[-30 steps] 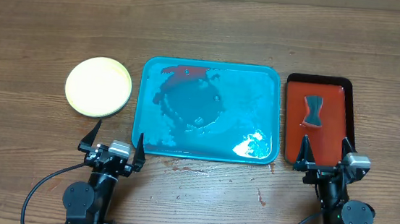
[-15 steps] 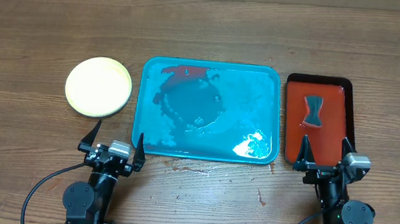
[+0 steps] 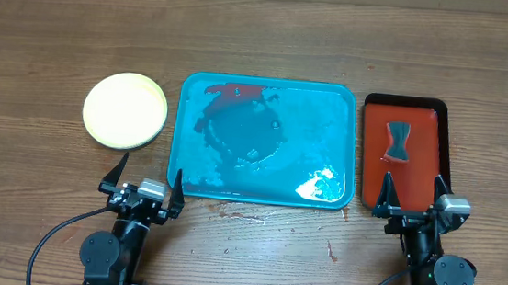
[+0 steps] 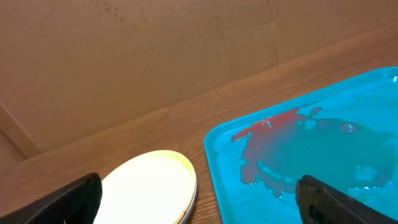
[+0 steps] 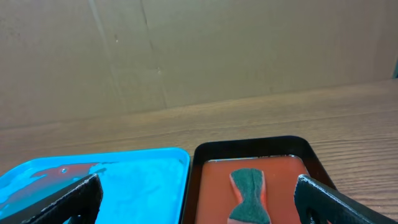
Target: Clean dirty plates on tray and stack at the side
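Wood-grain table (image 3: 264, 33) carries everything we see. At its middle lies the tray (image 3: 316, 120), teal, wet, and smeared red toward its far-left corner. A narrower red tray (image 3: 422, 120) sits just beside it, toward the table's right edge. The plates (image 3: 125, 110) sit stacked on the table left of the tray, pale yellow on top; we cannot count them. The left pincer (image 3: 150, 166) hangs released, spread wide, near the table's front edge, with the stack just beyond it and apart from it. The right pincer (image 3: 414, 181), likewise spread and holding nothing, hovers over the red tray's near end, well apart from the plates. A dark sponge (image 3: 398, 141) lies in the red tray's far half.
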`<state>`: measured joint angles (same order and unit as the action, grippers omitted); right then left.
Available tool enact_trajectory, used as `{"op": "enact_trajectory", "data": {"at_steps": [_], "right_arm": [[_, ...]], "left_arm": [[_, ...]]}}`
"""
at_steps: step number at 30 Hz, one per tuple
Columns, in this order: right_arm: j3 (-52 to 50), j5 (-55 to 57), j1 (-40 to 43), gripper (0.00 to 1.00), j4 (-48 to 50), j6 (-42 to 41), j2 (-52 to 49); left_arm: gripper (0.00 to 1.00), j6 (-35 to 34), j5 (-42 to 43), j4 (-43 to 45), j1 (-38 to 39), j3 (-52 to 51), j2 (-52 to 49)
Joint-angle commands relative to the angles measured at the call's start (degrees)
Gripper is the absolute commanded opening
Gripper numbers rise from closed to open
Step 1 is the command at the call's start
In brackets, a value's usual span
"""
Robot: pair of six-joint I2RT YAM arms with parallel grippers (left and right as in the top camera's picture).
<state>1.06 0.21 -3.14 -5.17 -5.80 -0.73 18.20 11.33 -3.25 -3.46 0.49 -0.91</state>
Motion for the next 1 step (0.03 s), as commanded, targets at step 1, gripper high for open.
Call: {"op": "enact_trajectory", "data": {"at_steps": [1], "right_arm": [[-0.61, -0.31, -0.35, 1.00, 0.35, -0.15, 0.55]], "left_arm": [[1.00, -0.20, -0.35, -0.07, -0.11, -0.22, 0.55]]}}
